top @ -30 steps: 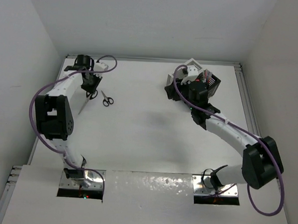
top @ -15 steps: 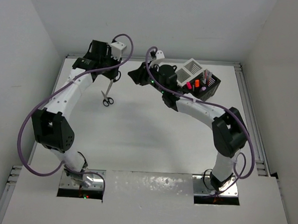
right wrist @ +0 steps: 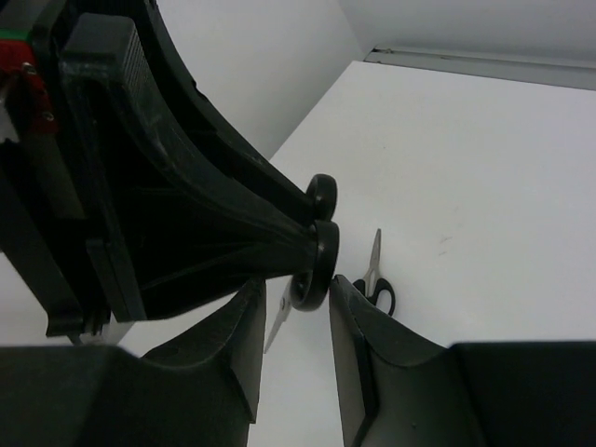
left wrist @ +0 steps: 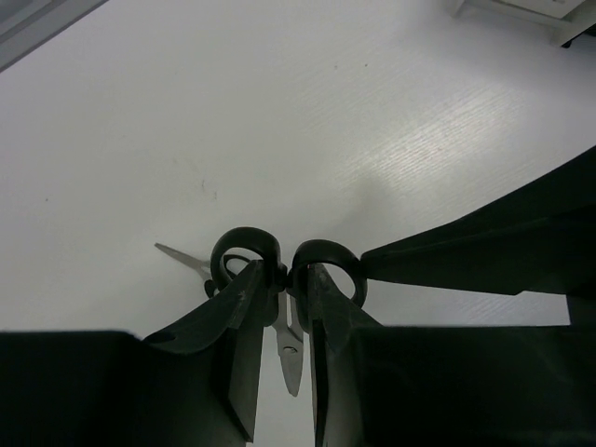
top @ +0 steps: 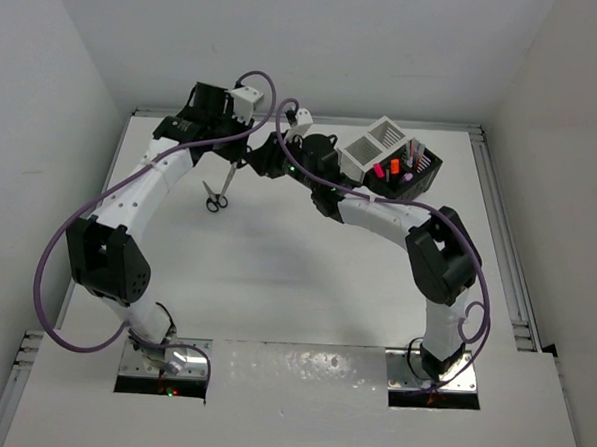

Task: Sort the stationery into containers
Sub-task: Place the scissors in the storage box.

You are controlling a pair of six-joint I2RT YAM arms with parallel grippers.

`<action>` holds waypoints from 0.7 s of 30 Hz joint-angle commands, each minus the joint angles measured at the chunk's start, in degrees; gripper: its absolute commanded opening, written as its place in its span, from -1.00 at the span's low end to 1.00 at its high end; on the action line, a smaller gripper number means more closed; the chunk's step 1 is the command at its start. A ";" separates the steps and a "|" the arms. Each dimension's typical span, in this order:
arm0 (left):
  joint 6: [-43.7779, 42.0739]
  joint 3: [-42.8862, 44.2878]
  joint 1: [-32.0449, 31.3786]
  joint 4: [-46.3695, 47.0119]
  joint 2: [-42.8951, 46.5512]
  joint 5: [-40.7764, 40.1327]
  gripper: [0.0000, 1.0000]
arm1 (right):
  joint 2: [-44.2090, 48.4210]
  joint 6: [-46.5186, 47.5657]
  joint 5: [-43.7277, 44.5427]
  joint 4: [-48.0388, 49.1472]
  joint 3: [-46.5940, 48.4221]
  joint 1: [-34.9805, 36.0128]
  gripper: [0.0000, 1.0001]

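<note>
My left gripper (top: 232, 158) is shut on black-handled scissors (left wrist: 291, 346), held off the table by the handle loops with the metal blades hanging down. My right gripper (right wrist: 293, 282) stands open beside it, and one handle loop (right wrist: 314, 265) lies between its fingers, touching the right one. A second pair of scissors (top: 214, 198) lies flat on the table just below; it also shows in the right wrist view (right wrist: 374, 279). At the back right are the joined containers: the white one (top: 375, 145) and the black one (top: 421, 175), which holds highlighters (top: 386, 169) and pens (top: 415, 149).
The back wall and the table's rear rail (top: 314, 118) run close behind both grippers. The left wall (top: 75, 102) stands beside the left arm. A corner of the white container (left wrist: 521, 7) shows at the top right of the left wrist view.
The left gripper has lifted one pair of scissors and carried it rightward. The right arm swung left from the containers and brought its fingers around a handle loop, narrowing them.
</note>
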State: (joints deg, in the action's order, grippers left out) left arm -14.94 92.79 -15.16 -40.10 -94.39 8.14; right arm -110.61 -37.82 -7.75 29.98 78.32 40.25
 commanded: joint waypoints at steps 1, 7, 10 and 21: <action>0.44 2.48 -1.36 0.81 1.23 0.56 -1.00 | -1.45 -0.85 -0.78 3.07 3.32 0.80 -0.33; 0.17 2.83 -1.98 0.37 1.49 0.47 -1.00 | -2.51 -0.15 0.54 1.93 3.94 0.80 -0.40; 0.17 2.74 -2.51 0.28 1.57 0.65 -1.00 | -2.86 -0.06 0.89 2.10 4.12 0.80 -0.59; -0.70 2.74 -4.70 -0.33 1.05 1.79 -1.00 | -2.16 1.17 0.80 4.91 1.84 0.80 -1.00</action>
State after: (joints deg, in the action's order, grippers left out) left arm -15.57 93.01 -17.08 -40.14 -94.39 6.31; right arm -113.84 -38.28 -7.46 30.11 79.68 40.66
